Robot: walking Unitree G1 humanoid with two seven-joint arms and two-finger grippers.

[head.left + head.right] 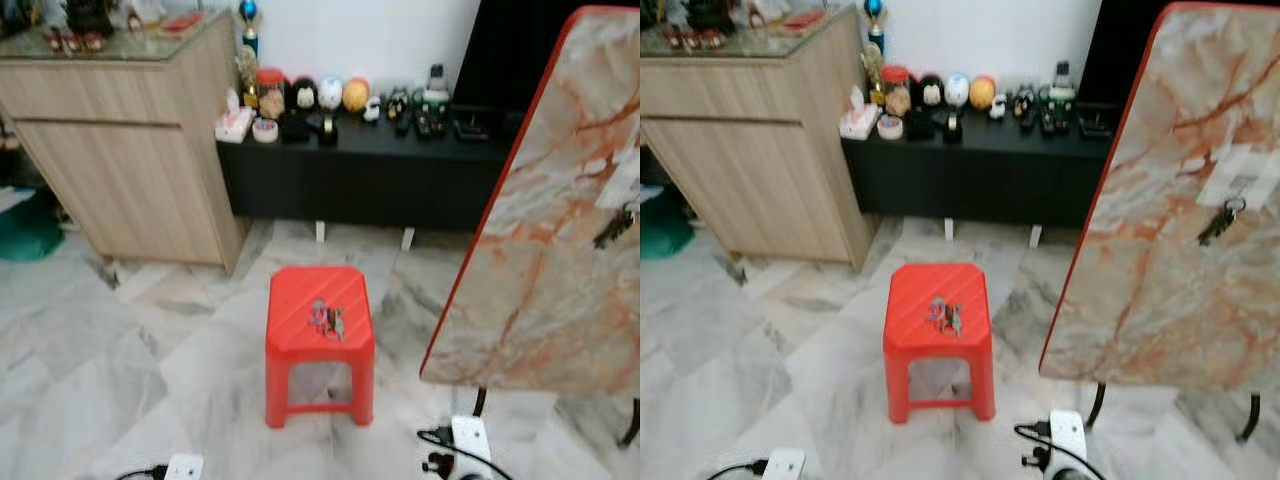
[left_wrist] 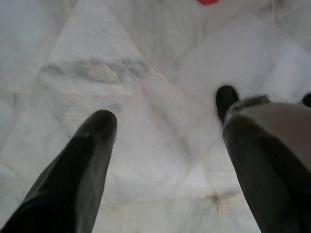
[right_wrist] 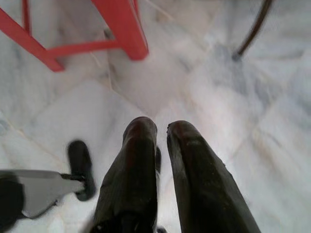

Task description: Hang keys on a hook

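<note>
The marble-tiled floor (image 1: 120, 370) spreads grey and white across the room, and on the robot's right a big marble-patterned tabletop (image 1: 1180, 200) with a red edge stands tipped up on thin dark legs. To the left is a light wooden cabinet (image 1: 130, 150) with a glass top, and beside it, against the white wall, a low black sideboard (image 1: 370, 170) lined with small round figurines (image 1: 330, 93) and other knick-knacks. In the middle of the floor sits a red plastic stool (image 1: 320, 340), and a small bunch of keys (image 1: 327, 320) lies flat on its seat, near the centre. A second dark bunch of keys (image 1: 1220, 220) hangs from a hook on a white plate (image 1: 1238, 180) fixed to the upended tabletop. White power strips with black cables lie on the tiles, one near the tabletop's legs (image 1: 1067, 435) and one further left (image 1: 183, 467). Both arms hang low over the tiles: the left gripper (image 2: 165, 126) points down with its two black fingers spread wide and nothing between them, while the right gripper (image 3: 162, 127), just short of the stool's legs, has its fingers drawn almost together, empty.
</note>
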